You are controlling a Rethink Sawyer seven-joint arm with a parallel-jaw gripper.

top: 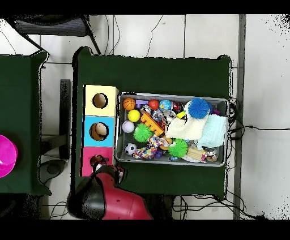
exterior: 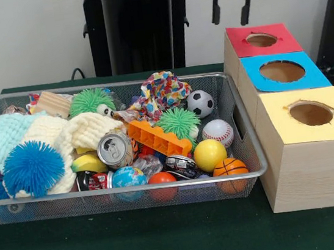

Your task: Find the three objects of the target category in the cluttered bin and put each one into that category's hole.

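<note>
Hanging pincer [exterior: 230,9] open, arm cropped | bin [exterior: 245,133] toys overlapping

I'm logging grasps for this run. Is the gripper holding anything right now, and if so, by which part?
Nothing is held. The gripper hangs open and empty above the red-topped box, well clear of the wire bin.

No word, brand or number could be read anywhere in either view. The crushed silver can [exterior: 115,149] near the front edge of the mesh bin [exterior: 247,173] carried a dark printed mark, and the red can [exterior: 93,181] just beside it showed white print, but both were too small to read.
</note>
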